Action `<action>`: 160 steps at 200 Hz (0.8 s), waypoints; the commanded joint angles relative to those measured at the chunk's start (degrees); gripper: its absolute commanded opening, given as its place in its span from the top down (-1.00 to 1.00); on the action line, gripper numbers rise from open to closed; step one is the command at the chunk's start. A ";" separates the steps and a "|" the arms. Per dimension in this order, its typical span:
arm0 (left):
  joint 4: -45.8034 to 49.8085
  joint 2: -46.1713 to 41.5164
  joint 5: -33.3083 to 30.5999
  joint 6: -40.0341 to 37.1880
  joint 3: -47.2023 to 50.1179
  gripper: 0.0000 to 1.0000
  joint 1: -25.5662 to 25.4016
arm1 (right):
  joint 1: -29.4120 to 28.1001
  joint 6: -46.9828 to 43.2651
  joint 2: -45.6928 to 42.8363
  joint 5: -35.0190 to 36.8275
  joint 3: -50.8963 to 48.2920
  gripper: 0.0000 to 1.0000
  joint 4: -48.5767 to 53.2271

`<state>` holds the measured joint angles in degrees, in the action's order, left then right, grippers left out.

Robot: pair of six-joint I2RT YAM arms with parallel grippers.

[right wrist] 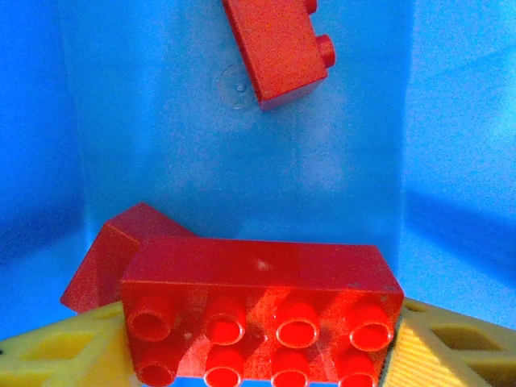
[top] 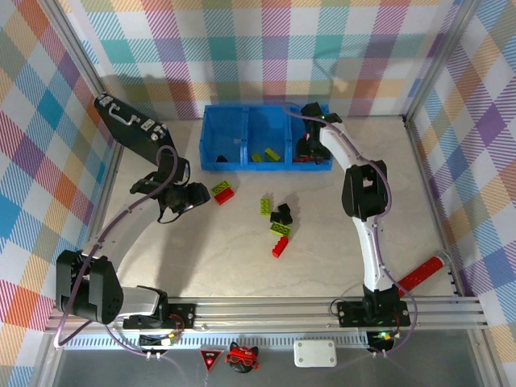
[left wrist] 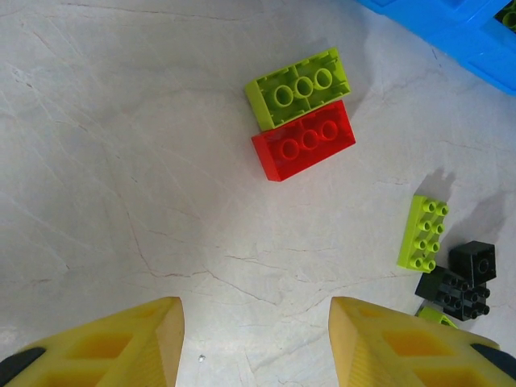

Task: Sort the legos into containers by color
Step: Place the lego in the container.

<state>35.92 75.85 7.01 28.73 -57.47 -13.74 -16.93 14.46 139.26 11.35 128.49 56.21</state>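
Left claw (left wrist: 256,322): yellow fingers apart, nothing between them, poised over bare worktop (left wrist: 121,161).

The nearest loose legos are a lime green brick (left wrist: 294,87) and a red brick (left wrist: 305,141), both flat and studs down, touching along their long sides. In the left wrist view the pair is seen ahead of the claw, a little right of centre. Their long axes lie close to the line on which the fingers close, only slightly slewed, so a wrist turn is judged necessary before either can be taken across its narrow width. No gap is left for a finger at the shared side; an end-to-end grasp or a nudge apart may be needed. The left arm is clearly the nearer to this pair.

Further right, a second lime brick (left wrist: 423,232) and a black cluster (left wrist: 459,282) are noted.

Right claw (right wrist: 260,322): lowered into the right compartment (right wrist: 201,161) and letting go of a red two-by-four brick (right wrist: 258,282), a finger still at each end. Release is judged to be the step in hand.

Blue containers (top: 244,137) — contents:
- left compartment (top: 226,129): one black brick (top: 219,157)
- middle compartment (top: 266,129): lime bricks (top: 272,153), two counted
- right compartment: a flat red brick (right wrist: 278,48) and a tilted red brick (right wrist: 105,262)
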 commanded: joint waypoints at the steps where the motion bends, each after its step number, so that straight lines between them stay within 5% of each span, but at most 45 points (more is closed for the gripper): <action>1: 1.38 -1.08 0.30 0.27 -1.43 -0.02 -0.23 | 0.50 -0.01 0.05 0.84 1.77 -0.42 1.05; 80: 1.63 -1.65 0.00 0.34 -1.12 -0.02 -0.63 | 3.29 0.04 -2.53 1.99 1.39 -0.54 2.83; 160: -0.31 4.40 -1.28 1.80 -4.67 -0.03 -7.49 | 3.09 2.76 -18.38 -10.53 -10.05 -0.51 -0.19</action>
<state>35.90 77.43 6.63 29.34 -58.92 -18.50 -13.87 15.22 129.67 5.32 122.52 56.64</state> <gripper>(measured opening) 0.511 0.758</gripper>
